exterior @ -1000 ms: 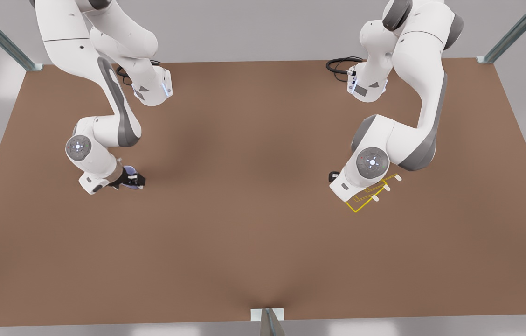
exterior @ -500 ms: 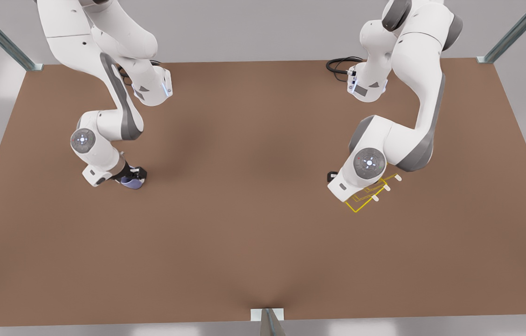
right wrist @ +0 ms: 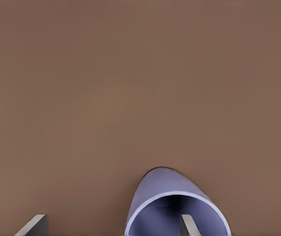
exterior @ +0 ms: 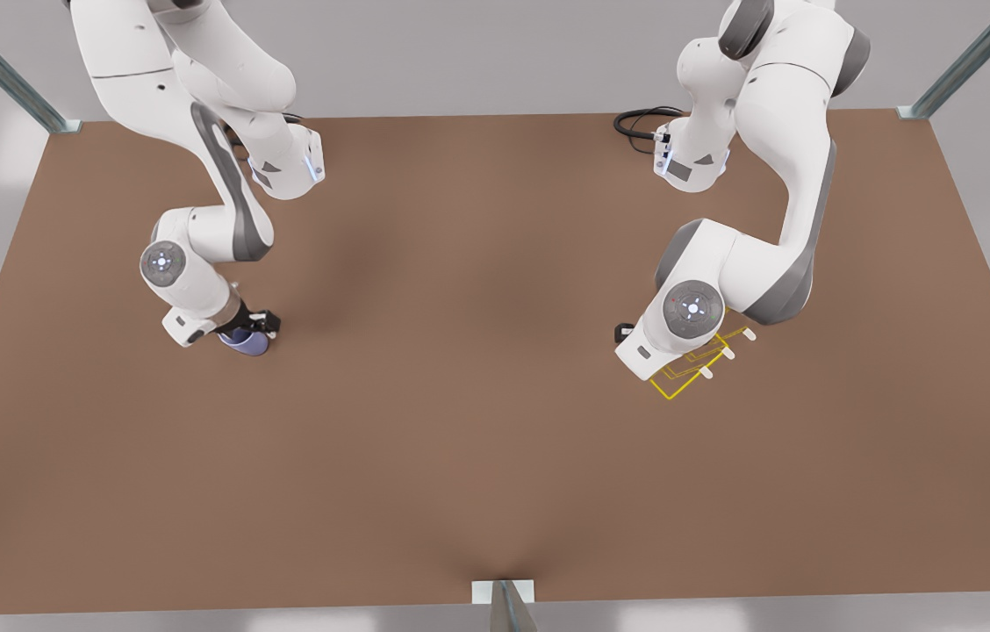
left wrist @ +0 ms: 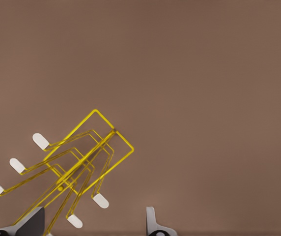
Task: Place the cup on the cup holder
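Shifted up-right, right gripper (exterior: 251, 329) at the front view's left straddles cup (exterior: 247, 344) rim, fingers apart; left gripper (left wrist: 94, 227), spread wide, hovers over cup holder (exterior: 690, 369)

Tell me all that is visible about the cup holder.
The cup holder is a thin yellow wire rack: a rectangular frame with slanted prongs ending in small white tips. It rests on the brown table, at the front view's right, partly hidden under the left arm. The left gripper hovers open above it, one finger overlapping its wires.
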You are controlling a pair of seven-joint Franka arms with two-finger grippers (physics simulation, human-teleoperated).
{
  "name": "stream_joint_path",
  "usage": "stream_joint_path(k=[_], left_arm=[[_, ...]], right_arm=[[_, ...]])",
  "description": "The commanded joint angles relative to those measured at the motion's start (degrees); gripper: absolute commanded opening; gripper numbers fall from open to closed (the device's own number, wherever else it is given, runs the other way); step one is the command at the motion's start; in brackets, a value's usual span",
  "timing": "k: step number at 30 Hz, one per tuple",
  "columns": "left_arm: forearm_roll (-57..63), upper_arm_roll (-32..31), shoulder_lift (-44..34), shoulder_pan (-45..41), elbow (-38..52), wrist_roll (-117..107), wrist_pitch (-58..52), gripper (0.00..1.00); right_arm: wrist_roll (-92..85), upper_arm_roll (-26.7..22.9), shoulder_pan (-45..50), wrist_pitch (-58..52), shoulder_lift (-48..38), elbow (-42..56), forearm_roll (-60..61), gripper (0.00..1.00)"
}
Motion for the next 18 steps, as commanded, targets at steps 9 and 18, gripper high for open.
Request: stream_joint_path(k=[9, 18], left_arm=[[0.09, -0.02, -0.07, 0.23, 0.02, -0.28, 0.05, 1.00], [0.18, -0.02, -0.07, 0.32, 0.11, -0.28, 0.14, 1.00]], right_arm=[[-0.46, 0.17, -0.26, 4.93, 1.83, -0.94, 0.02, 1.00], [-0.81, 0.43, -0.70, 7.48, 4.56, -2.17, -0.07, 0.21]])
